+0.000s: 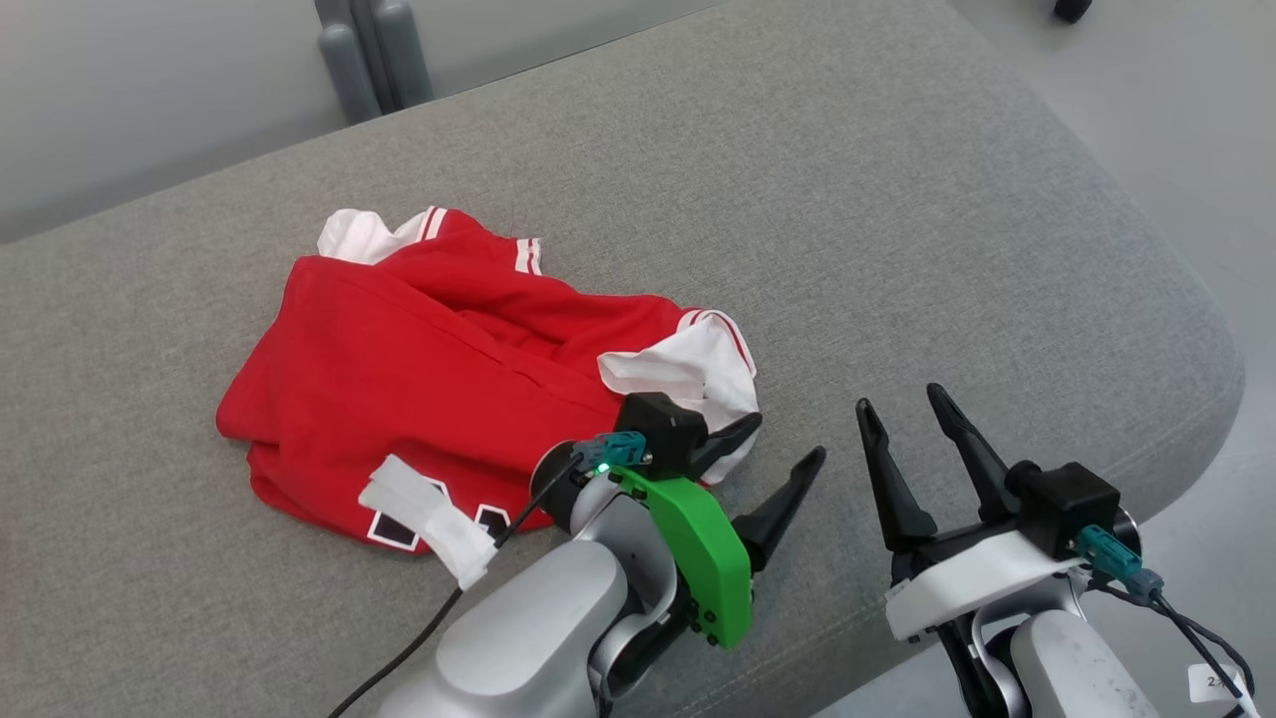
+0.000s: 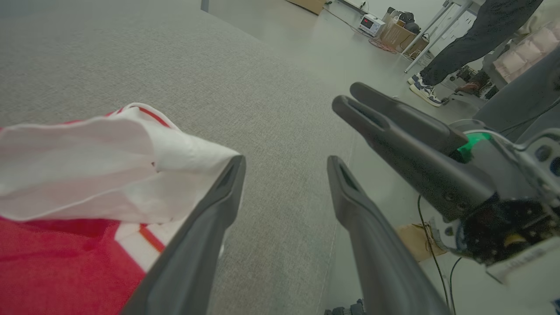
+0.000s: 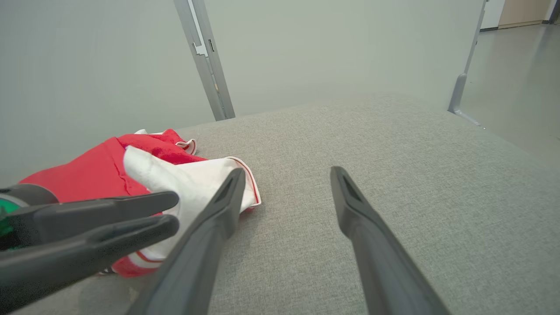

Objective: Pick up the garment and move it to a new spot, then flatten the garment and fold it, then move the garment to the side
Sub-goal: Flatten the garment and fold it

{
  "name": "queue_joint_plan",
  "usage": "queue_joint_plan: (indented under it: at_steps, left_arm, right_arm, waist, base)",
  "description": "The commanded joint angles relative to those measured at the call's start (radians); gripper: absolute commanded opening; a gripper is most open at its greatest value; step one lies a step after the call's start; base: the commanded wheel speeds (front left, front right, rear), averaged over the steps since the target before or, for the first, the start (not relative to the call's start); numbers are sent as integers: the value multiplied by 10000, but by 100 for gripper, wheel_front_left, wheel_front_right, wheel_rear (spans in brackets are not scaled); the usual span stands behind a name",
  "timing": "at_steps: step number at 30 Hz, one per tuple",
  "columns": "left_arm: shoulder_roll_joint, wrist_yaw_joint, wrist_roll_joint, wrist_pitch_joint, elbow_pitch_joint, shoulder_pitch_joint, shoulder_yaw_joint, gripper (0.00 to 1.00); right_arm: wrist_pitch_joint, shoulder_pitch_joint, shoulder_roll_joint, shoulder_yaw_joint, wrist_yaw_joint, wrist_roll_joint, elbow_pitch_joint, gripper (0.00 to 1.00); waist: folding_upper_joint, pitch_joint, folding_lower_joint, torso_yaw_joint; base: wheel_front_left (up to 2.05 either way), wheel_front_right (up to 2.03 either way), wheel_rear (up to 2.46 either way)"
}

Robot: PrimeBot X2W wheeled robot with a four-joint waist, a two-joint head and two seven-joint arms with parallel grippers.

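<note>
The garment is a red jersey with white sleeves and striped trim, lying crumpled on the grey cushion. My left gripper is open at the garment's right edge, with nothing between its fingers; one finger rests against the white sleeve. In the left wrist view the left gripper points past that sleeve over bare cushion. My right gripper stands open just right of the left one, above the cushion near its front edge. In the right wrist view the right gripper has the garment and the left gripper to its left.
The cushion's rounded right corner drops to the floor. A person's leg and shoe stand on the floor beyond the cushion, near boxes and table legs. A wall and a metal post rise behind the cushion.
</note>
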Motion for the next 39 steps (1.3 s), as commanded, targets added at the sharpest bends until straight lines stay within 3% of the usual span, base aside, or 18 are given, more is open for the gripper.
queue_joint_plan:
  at_steps: [1,3,6,11,14,20,34,39]
  left_arm:
    - [50,30,-363,90,-270,26,-62,100]
    - [53,178,-810,268,-760,-184,-164,100]
    - [251,797,-1093,514,-1226,-697,240,100]
    - [1758,1966,-844,774,-904,-1409,1245,100]
    - [2653,2255,-1002,1406,-224,-1601,1555,100]
    - [3533,1546,-1519,2281,1222,-1863,1811,100]
    - [4263,829,-1959,2895,3069,-3639,2482,100]
    - [4098,200,-2482,3180,3343,-3714,2647,100]
  right_arm:
    - [-33,136,10,-104,-3,-47,-25,100]
    - [-33,208,16,-263,-3,-51,-62,100]
    - [-33,242,38,-411,-1,-88,-121,100]
    - [-33,263,49,-416,-1,-96,-196,100]
    - [-33,288,52,-375,-3,-132,-178,100]
    - [-33,-81,56,-96,-3,-162,-156,100]
    - [-33,-281,57,557,-3,21,-187,100]
    - [-33,-297,56,601,-3,16,-163,100]
  waist:
    - [-1,153,0,-110]
    - [-1,157,0,-13]
    - [-1,147,0,142]
    - [-1,118,0,332]
    - [-1,140,0,404]
    - [-1,470,0,290]
    - [-1,1884,0,-172]
    - [-1,2033,0,-231]
  base:
    - [0,0,0]
    - [0,0,0]
    - [0,0,0]
    - [0,0,0]
    - [0,0,0]
    - [0,0,0]
    - [0,0,0]
    - [0,0,0]
